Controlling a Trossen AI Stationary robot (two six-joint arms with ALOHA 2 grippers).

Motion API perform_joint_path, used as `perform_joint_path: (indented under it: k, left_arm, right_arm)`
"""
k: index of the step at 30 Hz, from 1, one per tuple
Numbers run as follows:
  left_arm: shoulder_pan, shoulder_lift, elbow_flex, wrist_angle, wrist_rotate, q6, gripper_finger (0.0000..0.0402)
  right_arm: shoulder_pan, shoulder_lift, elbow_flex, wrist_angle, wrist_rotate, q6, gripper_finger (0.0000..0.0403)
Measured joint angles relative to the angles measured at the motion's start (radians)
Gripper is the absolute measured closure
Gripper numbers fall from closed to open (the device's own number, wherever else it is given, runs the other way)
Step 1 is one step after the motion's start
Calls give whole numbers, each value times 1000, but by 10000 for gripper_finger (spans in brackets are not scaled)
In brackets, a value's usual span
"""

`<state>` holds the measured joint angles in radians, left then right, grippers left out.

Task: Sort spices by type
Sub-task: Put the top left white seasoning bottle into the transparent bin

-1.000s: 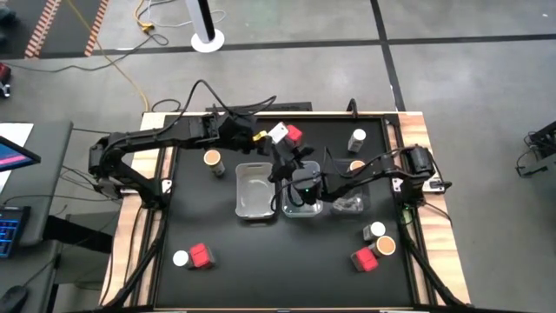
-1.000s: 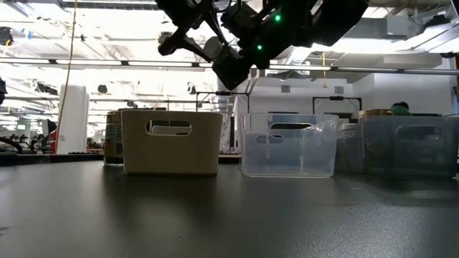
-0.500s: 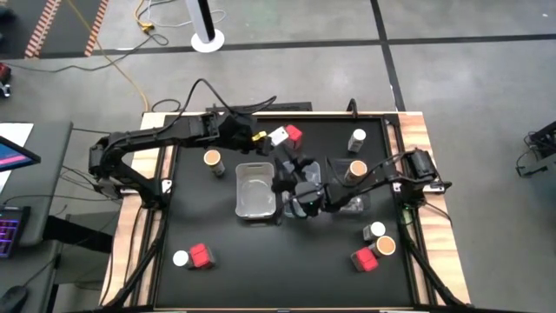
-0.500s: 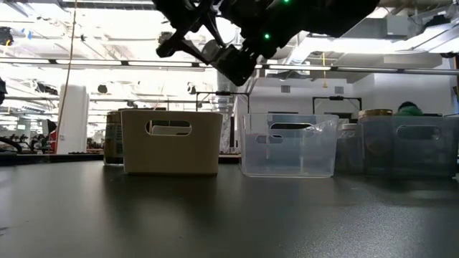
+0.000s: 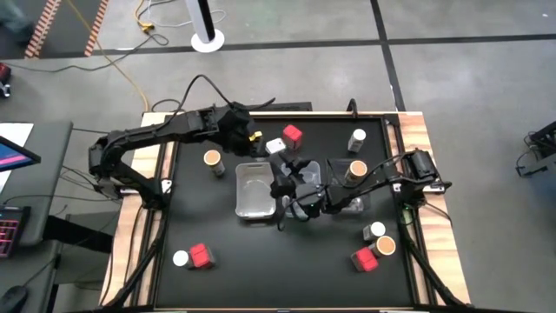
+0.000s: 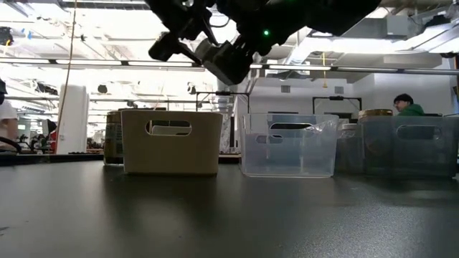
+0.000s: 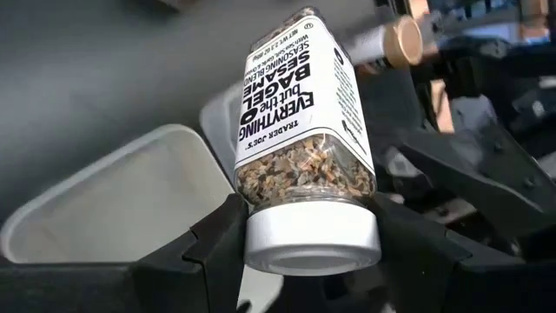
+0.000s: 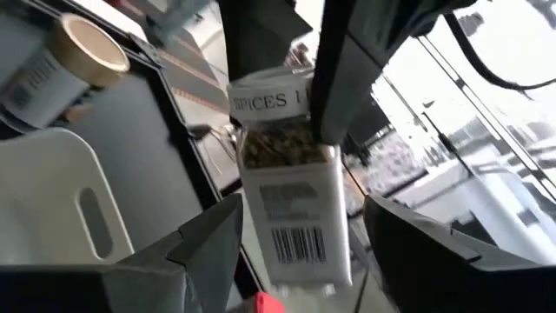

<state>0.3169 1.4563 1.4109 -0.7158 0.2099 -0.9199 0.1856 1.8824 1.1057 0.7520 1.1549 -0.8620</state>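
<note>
Grey floor, yellow cable

A white label printed in black letters and a white lid are shown on the held spice jar, with speckled brown seasoning seen through clear glass. The table is black, edged in pale wood. Red boxes and tan-lidded jars are scattered on it.

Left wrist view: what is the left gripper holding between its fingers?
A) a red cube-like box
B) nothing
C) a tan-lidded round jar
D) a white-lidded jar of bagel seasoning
D: the left gripper is shut on the white-lidded jar, whose label reads "Everything but the Bagel" seasoning blend, above the white tray.
</note>
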Motion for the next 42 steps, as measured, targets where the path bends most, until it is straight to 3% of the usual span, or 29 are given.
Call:
perform_joint_path:
  k: [15, 32, 42]
  left_arm:
    - [-26, 0, 0, 0, 13, 12, 191]
    - [-26, 0, 0, -2, 13, 18, 191]
    - [-31, 0, 0, 1, 14, 26, 191]
  right_arm:
    - [-13, 0, 0, -11, -27, 59, 118]
    - [-27, 0, 0, -10, 24, -11, 34]
    - [-58, 1, 0, -3, -55, 5, 23]
